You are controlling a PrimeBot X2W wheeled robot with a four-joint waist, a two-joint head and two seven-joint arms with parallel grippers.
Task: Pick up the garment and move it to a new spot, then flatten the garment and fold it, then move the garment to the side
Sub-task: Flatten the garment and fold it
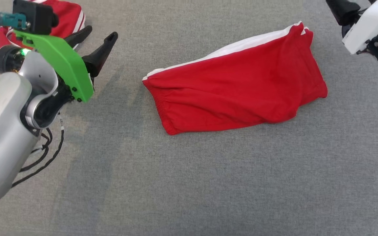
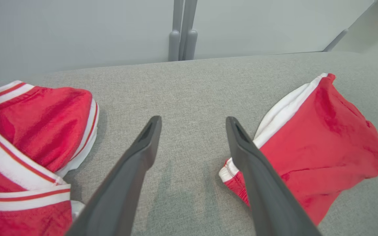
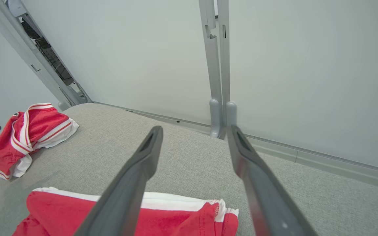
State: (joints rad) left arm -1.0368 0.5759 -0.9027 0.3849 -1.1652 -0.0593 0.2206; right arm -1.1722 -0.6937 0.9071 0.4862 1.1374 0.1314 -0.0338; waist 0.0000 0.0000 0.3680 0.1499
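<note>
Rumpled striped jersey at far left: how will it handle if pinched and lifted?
Likely floppy: the jersey lies in a soft heap of folds, so it should sag and unfurl. Probably light: thin cloth. Its sheen hints it may slip from a shallow pinch.

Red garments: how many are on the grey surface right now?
2: a striped jersey bunched at the far left, and a folded red garment with a white edge in the middle.
</note>
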